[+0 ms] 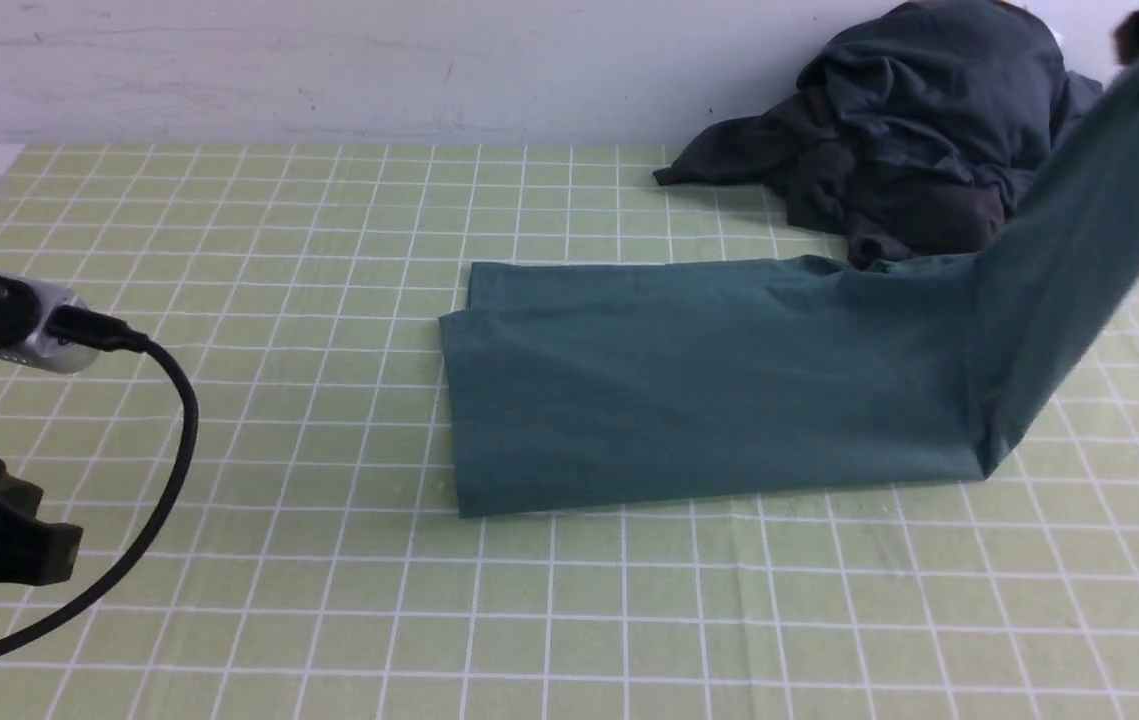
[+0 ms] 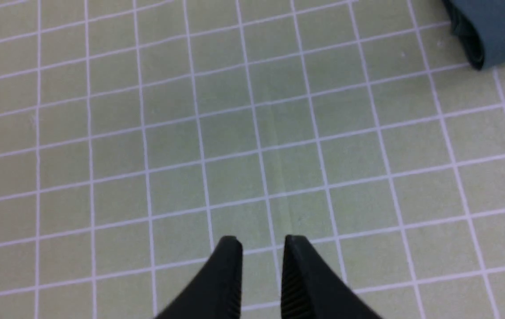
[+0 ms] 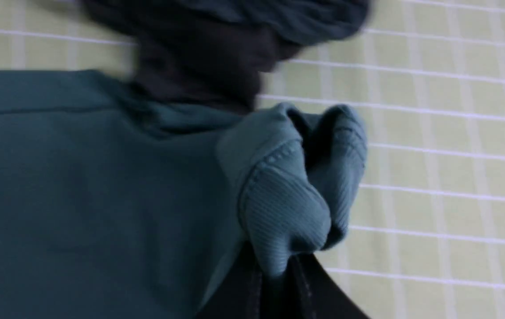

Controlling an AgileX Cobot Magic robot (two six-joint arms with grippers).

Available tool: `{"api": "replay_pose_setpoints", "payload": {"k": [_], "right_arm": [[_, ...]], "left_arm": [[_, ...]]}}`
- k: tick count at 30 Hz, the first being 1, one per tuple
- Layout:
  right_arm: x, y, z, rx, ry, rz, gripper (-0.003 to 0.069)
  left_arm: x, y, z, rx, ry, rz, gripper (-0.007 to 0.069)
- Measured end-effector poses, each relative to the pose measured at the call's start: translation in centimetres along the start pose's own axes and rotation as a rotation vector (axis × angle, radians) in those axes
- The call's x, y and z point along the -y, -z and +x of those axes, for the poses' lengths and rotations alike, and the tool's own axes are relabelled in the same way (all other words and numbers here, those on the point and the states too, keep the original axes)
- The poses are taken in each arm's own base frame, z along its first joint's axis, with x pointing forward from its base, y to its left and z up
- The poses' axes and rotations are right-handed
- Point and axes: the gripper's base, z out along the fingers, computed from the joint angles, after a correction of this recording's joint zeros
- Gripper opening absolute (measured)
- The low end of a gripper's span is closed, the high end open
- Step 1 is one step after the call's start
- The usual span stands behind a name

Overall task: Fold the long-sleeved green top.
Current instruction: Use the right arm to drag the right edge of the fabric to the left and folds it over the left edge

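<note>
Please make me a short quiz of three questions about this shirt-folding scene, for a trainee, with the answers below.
1. True or false: the left gripper is gripping the green long-sleeved top.
2. Which end of the top is raised off the table? A: the robot's right end. B: the robot's left end. C: neither end.
3. What lies by the wall behind the top?
Key: 1 false, the left gripper is empty over the table. 2 A, the right gripper pinches the ribbed edge there. 3 a dark heap of clothes.
</note>
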Motion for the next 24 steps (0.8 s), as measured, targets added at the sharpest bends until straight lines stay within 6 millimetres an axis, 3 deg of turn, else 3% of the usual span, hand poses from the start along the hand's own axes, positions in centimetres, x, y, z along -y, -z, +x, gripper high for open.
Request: {"api": "replay_pose_setpoints", "payload": {"k": [3,5,6,7,11,14,16,17,22,24], "right_arm": [[-7.9,-1.0,0.1,0.006,0.125,-0.162,0.003],[-11.9,-2.0,0.3,0.032,0.191,-0.244,0.003],[-12.4,-2.4,0.4,0.03,0.199,-0.252,0.003],[-16.1,-3.7,0.9,0.045,0.256,-0.323,0.003],[-22.5,-7.7,2.8,0.054,0.329,-0.422,0.0033],[-25.6,-10.5,4.1,0.069,0.348,-0.454,0.0068],[-26.5,-11.3,4.5,0.087,0.347,-0.465,0.0103],[-27.2,-12.0,4.8,0.098,0.343,-0.474,0.0168],[-27.4,-12.0,4.3,0.16,0.354,-0.47,0.0364],[-27.2,-12.0,4.2,0.175,0.392,-0.444,0.0389]], "left_arm": [[0.2,0.0,0.0,0.001,0.016,0.018,0.0125],[0.2,0.0,0.0,0.002,0.022,0.024,0.0125],[0.2,0.0,0.0,0.002,0.022,0.024,0.0125],[0.3,0.0,0.0,-0.002,0.025,0.028,0.0125],[0.3,0.0,0.0,-0.004,0.029,0.032,0.0125],[0.3,0.0,0.0,-0.004,0.029,0.032,0.0125],[0.3,0.0,0.0,-0.004,0.029,0.032,0.0125],[0.3,0.0,0.0,-0.004,0.033,0.037,0.0125],[0.4,0.0,0.1,-0.007,0.037,0.044,0.0125],[0.4,0.3,0.2,0.001,0.035,0.043,0.0125]]}}
